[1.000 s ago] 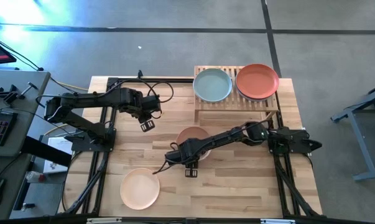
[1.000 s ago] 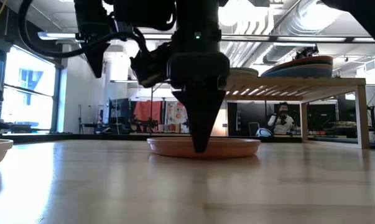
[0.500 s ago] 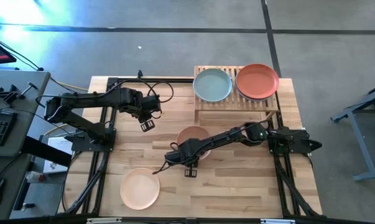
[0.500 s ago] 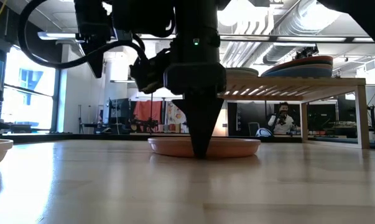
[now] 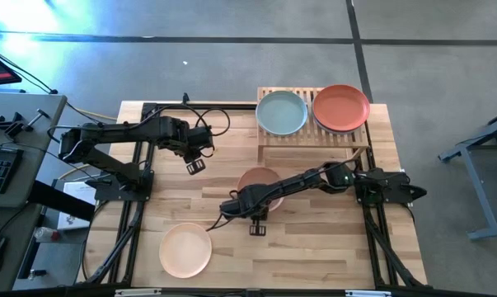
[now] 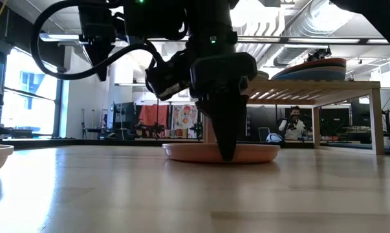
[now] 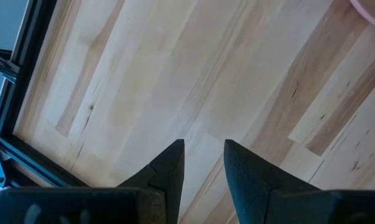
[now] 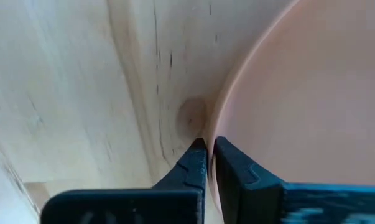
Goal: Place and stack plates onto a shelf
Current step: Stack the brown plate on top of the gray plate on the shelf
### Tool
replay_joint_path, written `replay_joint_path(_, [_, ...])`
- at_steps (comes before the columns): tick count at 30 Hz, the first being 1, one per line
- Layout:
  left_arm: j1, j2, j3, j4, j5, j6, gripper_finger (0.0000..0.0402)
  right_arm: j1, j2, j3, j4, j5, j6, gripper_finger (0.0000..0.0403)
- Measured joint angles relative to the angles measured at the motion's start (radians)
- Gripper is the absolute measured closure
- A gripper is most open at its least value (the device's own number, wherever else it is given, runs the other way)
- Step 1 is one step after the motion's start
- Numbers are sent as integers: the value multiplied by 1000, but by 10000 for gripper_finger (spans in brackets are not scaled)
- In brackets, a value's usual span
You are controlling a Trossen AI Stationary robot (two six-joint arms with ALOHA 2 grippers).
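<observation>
Grey floor around the table; bright window, ceiling ducts behind.

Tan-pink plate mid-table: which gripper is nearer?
Right. The right gripper is shut on the tan-pink plate at its rim; the left gripper hangs apart over bare table.

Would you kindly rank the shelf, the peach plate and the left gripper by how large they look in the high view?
1. The shelf, the largest.
2. The peach plate, about half as wide as the shelf.
3. The left gripper, the smallest; it hangs above the table, nearer the camera, so it looks a little larger than it is.
</observation>
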Motion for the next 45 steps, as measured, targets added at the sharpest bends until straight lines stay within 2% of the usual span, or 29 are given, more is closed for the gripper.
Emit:
replay_joint_path(9, [0,0,0,0,0,0,300,0,-21,0,-44,-20,0,403])
replay_joint_path(33, [0,0,0,3,1,0,300,0,-216,1,-63,-14,8,403])
replay_joint_path(45, [43,0,0,2,5,9,300,1,-307,1,-70,-60,10,403])
